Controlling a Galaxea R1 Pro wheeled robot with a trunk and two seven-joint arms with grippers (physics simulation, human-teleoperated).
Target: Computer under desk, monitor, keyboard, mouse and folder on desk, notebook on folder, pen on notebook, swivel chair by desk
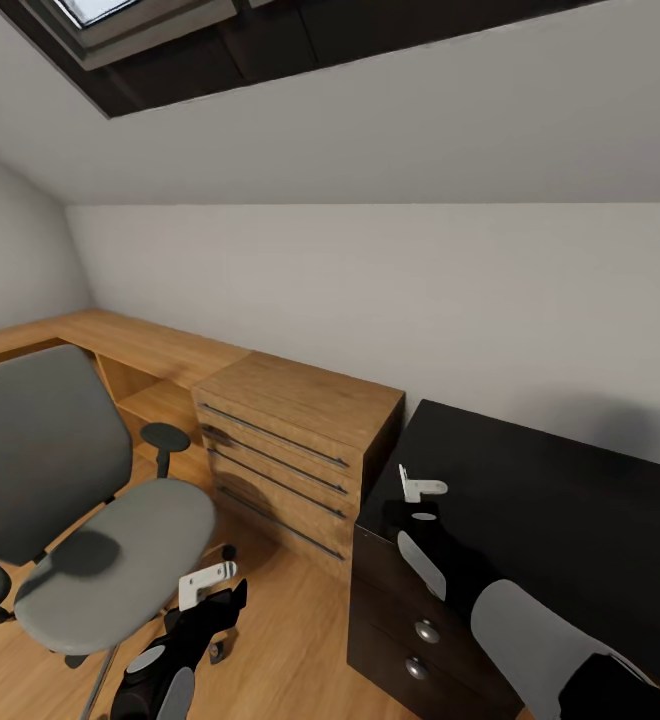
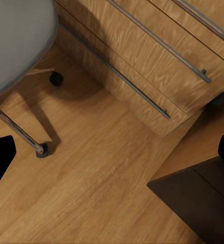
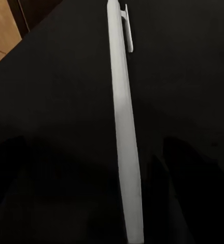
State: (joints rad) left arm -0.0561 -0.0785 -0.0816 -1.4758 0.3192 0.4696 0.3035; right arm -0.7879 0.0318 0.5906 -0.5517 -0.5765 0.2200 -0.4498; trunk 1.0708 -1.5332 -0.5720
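The head view looks into a corner of the bedroom under a sloped ceiling with a dark-framed skylight (image 1: 120,30). The swivel chair (image 1: 90,540) stands at the left on the wood plank floor (image 1: 290,640), its grey seat bare and two black armrests showing beside it. Behind and to the right of the chair is a light-wood drawer cabinet (image 1: 290,440) with long metal handles, and just right of that a black cabinet (image 1: 530,520) with round knobs on its drawer fronts.

The right gripper (image 1: 422,490) hovers over the near left corner of the black top. In the right wrist view the pen (image 3: 123,132), a thin whitish stick with a clip near one end, runs lengthwise between the dark fingers (image 3: 188,193); the fingers stand apart on either side of it, so the gripper appears open around the pen, which lies on the black surface.

The left gripper (image 1: 208,585) hangs low beside the front edge of the chair seat, above the floor. Its wrist view shows the plank floor (image 2: 102,173), a chrome chair leg with a black castor (image 2: 40,150) and the cabinet drawers (image 2: 158,56), with the finger tips (image 2: 0,157) wide apart at the picture's edges and nothing between them
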